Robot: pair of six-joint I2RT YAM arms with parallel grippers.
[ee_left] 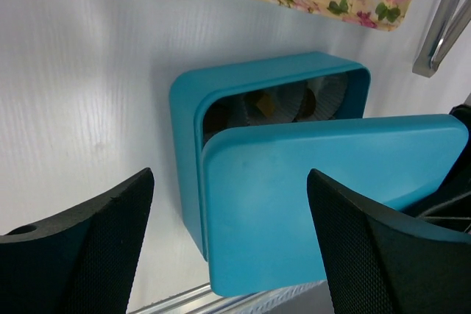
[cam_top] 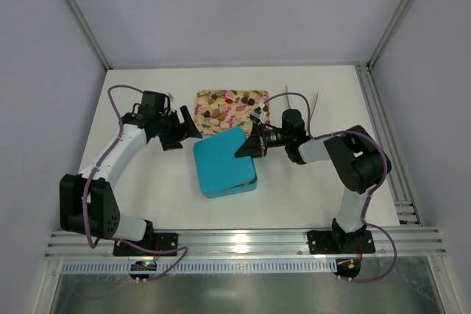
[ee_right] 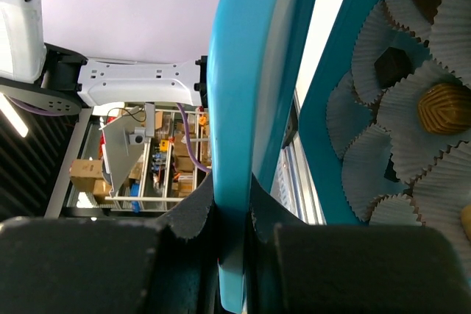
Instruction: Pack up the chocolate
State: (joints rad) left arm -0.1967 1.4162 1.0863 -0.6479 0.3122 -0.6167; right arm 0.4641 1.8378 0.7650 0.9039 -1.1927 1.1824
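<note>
one white table carries two arms, one teal box, one teal lid and one flowered tray. the lid hangs tilted over the box, covering most of it and leaving the far end open. the right gripper is clamped on the lid's right edge. the left gripper hovers just left of the box with its jaws spread wide, holding nothing. the chocolate is in two places: a scatter too small to count on the tray, and in the box three clear pieces, two dark and one tan, in white paper cups, of which at least six show. the pinch is thin and on one edge only, so the lid could pivot or slip. lowered skewed, it may catch the rim, shove the unheld box or crush cups.
</note>
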